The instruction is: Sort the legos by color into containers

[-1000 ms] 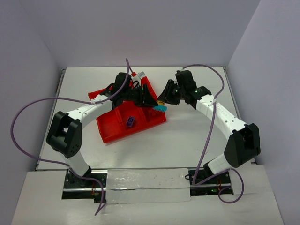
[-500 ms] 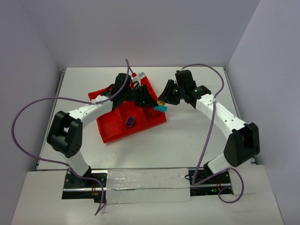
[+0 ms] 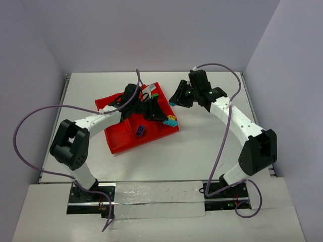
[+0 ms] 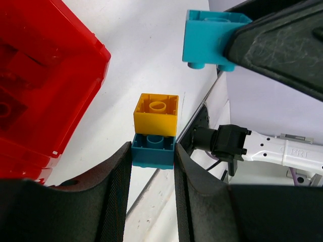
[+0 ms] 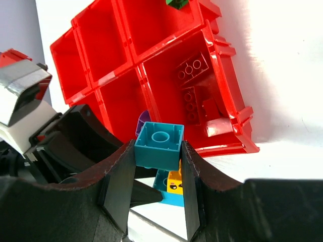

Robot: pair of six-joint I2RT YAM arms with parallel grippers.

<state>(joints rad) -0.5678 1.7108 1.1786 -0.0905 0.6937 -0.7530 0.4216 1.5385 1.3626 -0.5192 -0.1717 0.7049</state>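
Note:
My left gripper (image 4: 153, 151) is shut on a light blue lego (image 4: 153, 154) with a yellow lego (image 4: 156, 114) stacked on it, just off the right corner of the red tray (image 3: 126, 143). The right gripper (image 5: 159, 148) is shut on a separate light blue lego (image 5: 159, 143), held apart from that stack (image 5: 174, 187) and a little beyond it. Seen from above, the left gripper (image 3: 170, 121) and right gripper (image 3: 173, 102) are close together. Several red legos (image 5: 194, 91) lie in one container, a purple lego (image 3: 140, 131) in another, and a green lego (image 3: 154, 94) at the tray's far end.
The tray sits skewed on the white table (image 3: 202, 146), left of centre. Both arms reach over its right side, with purple cables looping above them. Tall walls border the table's far and side edges.
The light blue lego has come off the stack. My right gripper has drawn back and away with it, while the left gripper has tightened on the rest and shifted slightly nearer.

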